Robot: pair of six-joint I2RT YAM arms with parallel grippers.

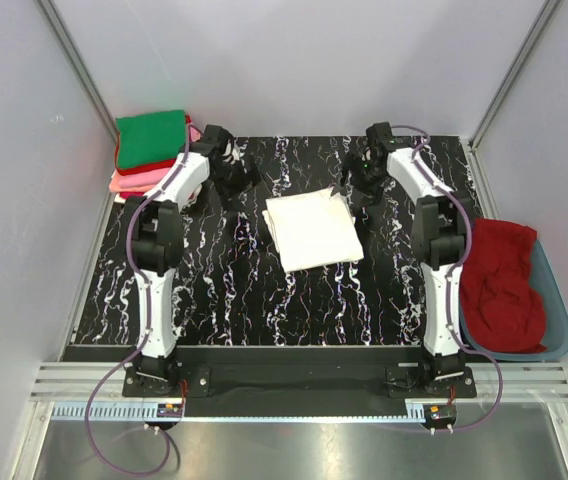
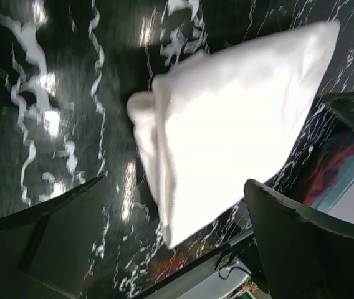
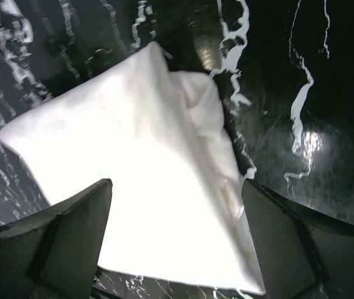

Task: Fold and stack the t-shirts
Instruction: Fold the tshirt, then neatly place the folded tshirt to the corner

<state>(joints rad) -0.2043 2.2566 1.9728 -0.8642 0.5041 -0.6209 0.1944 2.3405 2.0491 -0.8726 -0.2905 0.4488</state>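
Top view: the folded white t-shirt (image 1: 312,232) lies flat at the middle of the table (image 1: 214,300). The left gripper (image 1: 226,168) and right gripper (image 1: 366,170) hang near its far corners, apart from the cloth. The stack (image 1: 151,140), green over red and pink, sits in the far left corner, and a red t-shirt (image 1: 504,285) is heaped in the blue tub (image 1: 556,320). Risk: pinching only the top layer for the carry to the stack would let the fold drop open. Left wrist view: jaws spread wide with nothing between them. One edge of the fold bulges loose, so a low finger could snag it and drag the shirt. Right wrist view: jaws likewise wide and empty. The layers gape at one corner, so an uneven two-arm lift could skew the fold.
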